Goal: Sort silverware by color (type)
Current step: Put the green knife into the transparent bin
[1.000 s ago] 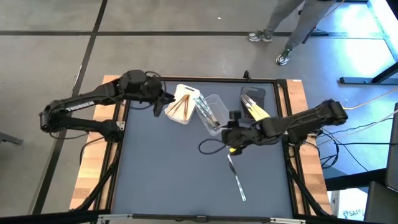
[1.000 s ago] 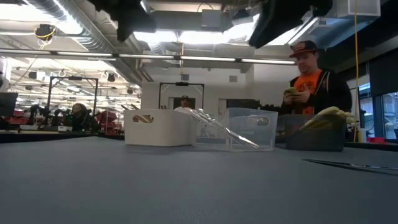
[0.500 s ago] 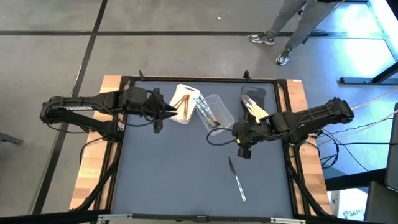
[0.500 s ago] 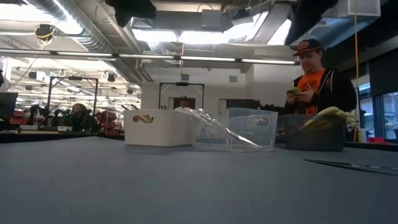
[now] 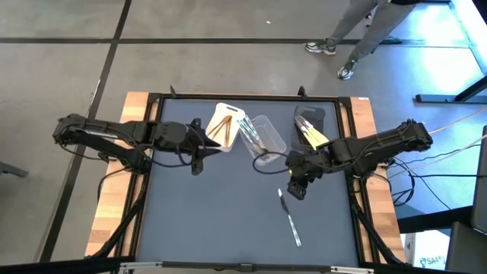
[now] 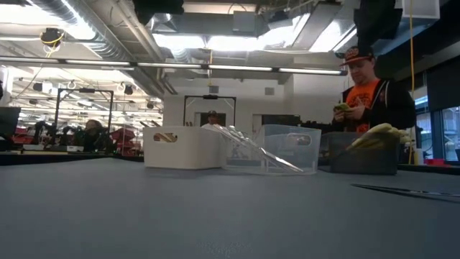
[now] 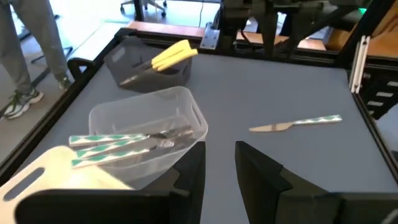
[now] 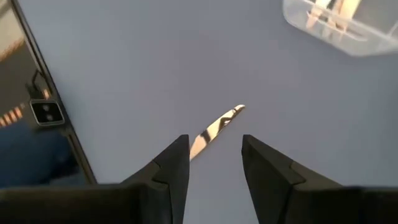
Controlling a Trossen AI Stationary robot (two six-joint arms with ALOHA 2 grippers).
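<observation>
With its jaws parted and empty above the last knife [image 5: 288, 220] lying flat on the worktop [image 5: 213, 221], the right gripper [image 5: 298, 186] could skid the thin piece sideways instead of pinching it.

a lab or workshop hall: the low view looks past the table [image 6: 215, 208] into a wide open room with exposed ducts [image 6: 108, 32] and strip lights [image 6: 237, 70] under a bare ceiling, benches with equipment [image 6: 57, 137] at the far left, and a person [image 6: 366, 93] standing near. from above, the table stands on a grey concrete floor [image 5: 190, 61] with cables [image 5: 449, 156] trailing beside it.
</observation>
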